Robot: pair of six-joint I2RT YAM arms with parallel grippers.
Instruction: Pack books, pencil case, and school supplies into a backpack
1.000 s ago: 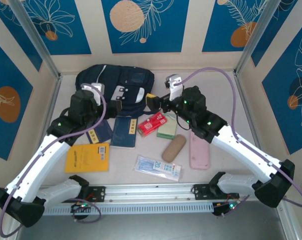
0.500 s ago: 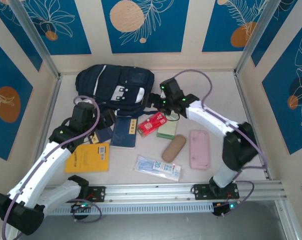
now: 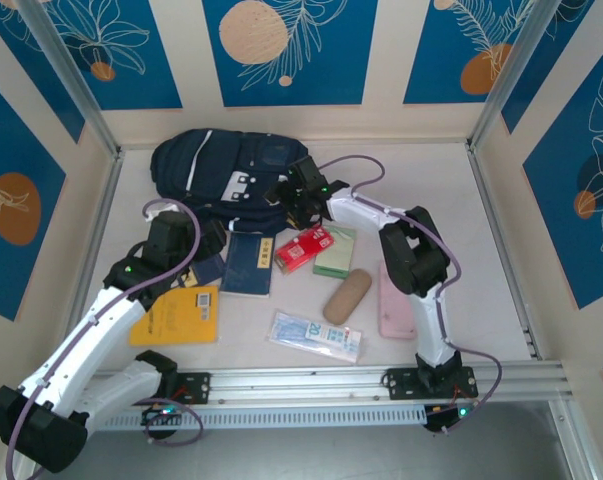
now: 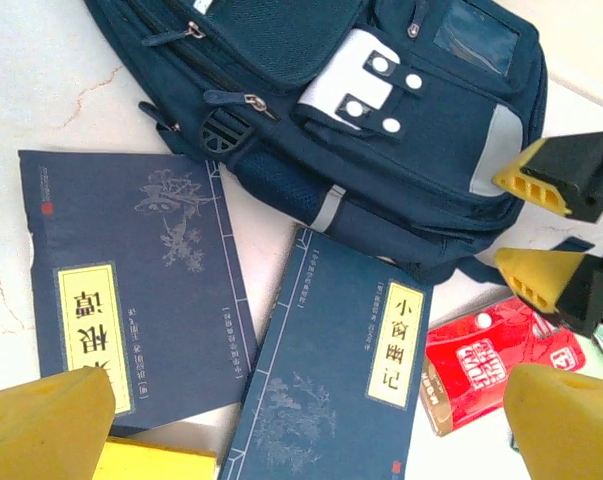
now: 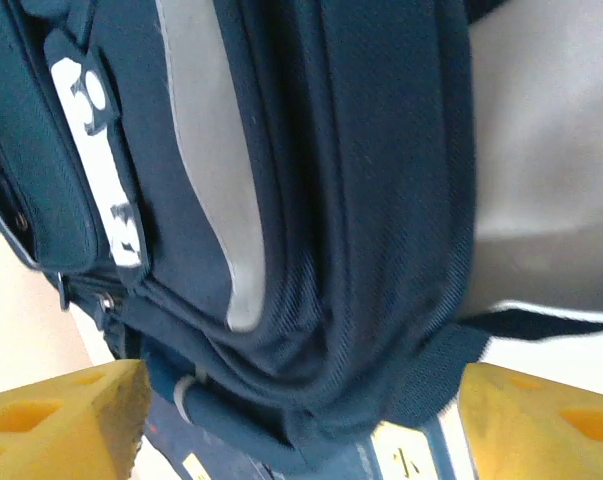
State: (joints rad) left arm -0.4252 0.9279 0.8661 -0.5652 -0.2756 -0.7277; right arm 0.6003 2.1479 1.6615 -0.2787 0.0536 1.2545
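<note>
Backpack (image 3: pixel 231 165) close before right hand (image 3: pixel 285 194)

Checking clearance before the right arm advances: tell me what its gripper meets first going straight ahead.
The backpack. The open right gripper points at its navy fabric side, which lies close ahead, though the exact gap is unclear.

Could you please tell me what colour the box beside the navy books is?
Red with white print; the box shows best in the left wrist view.

Three cameras, one backpack (image 3: pixel 231 170)
Top view looks down from afar; left wrist faces its front, near; right wrist sits nearest, at its lower edge.
</note>
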